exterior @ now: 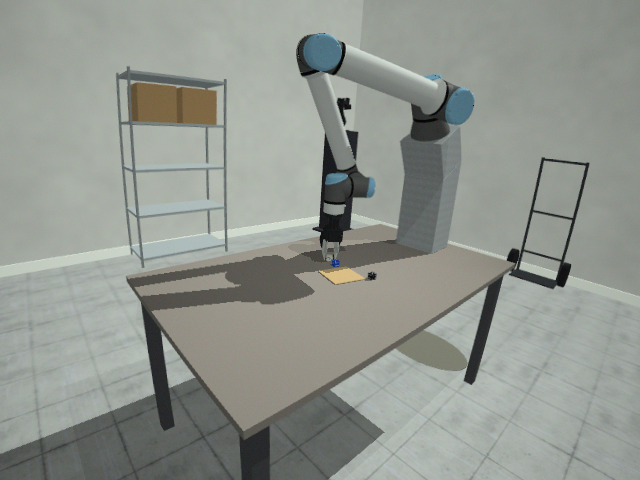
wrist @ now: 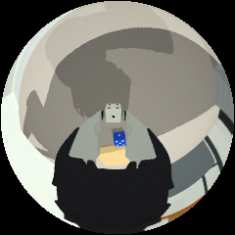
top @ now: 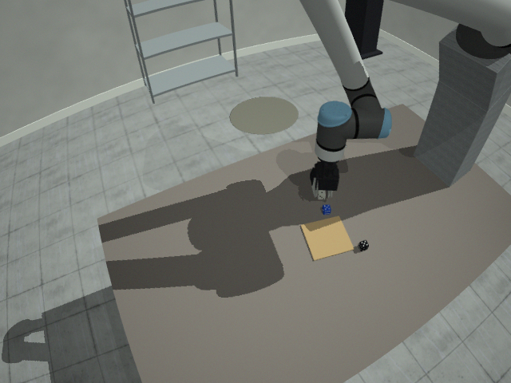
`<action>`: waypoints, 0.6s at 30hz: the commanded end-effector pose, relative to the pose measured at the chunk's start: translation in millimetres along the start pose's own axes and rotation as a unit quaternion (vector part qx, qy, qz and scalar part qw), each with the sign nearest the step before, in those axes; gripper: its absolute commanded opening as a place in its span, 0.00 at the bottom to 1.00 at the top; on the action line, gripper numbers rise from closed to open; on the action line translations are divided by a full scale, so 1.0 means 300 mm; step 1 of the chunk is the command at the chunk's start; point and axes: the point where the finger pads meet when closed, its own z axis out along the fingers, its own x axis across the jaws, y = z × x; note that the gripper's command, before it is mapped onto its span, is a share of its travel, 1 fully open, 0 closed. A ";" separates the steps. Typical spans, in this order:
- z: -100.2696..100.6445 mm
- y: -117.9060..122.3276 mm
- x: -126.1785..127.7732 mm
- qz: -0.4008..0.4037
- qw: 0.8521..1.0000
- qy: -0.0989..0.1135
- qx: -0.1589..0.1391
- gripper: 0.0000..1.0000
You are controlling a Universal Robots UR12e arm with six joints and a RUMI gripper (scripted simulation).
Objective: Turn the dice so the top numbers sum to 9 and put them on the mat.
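A white die (top: 321,195) (exterior: 329,257) (wrist: 113,113) stands between my fingertips. In the wrist view a narrow gap shows on each side of it, and one pip shows on its larger visible face. My gripper (top: 322,196) (exterior: 330,258) (wrist: 114,111) is open, with its fingers partly apart around this die. A blue die (top: 326,209) (exterior: 335,263) (wrist: 119,139) lies on the table between the white die and the orange-yellow mat (top: 330,242) (exterior: 341,277) (wrist: 114,159). A black die (top: 363,245) (exterior: 371,275) lies beside the mat's right corner, off the mat. Its upper pips are too small to read surely.
The brown table (top: 255,333) (exterior: 289,341) carries the mat and dice. The arm's grey pedestal (top: 457,111) (exterior: 429,191) stands at the table's right back. A shelf rack (top: 188,37) (exterior: 175,167) and a hand truck (exterior: 553,213) stand on the floor beyond the table.
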 end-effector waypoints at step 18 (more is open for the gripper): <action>-0.001 0.000 -0.001 0.000 1.000 0.000 0.000 0.06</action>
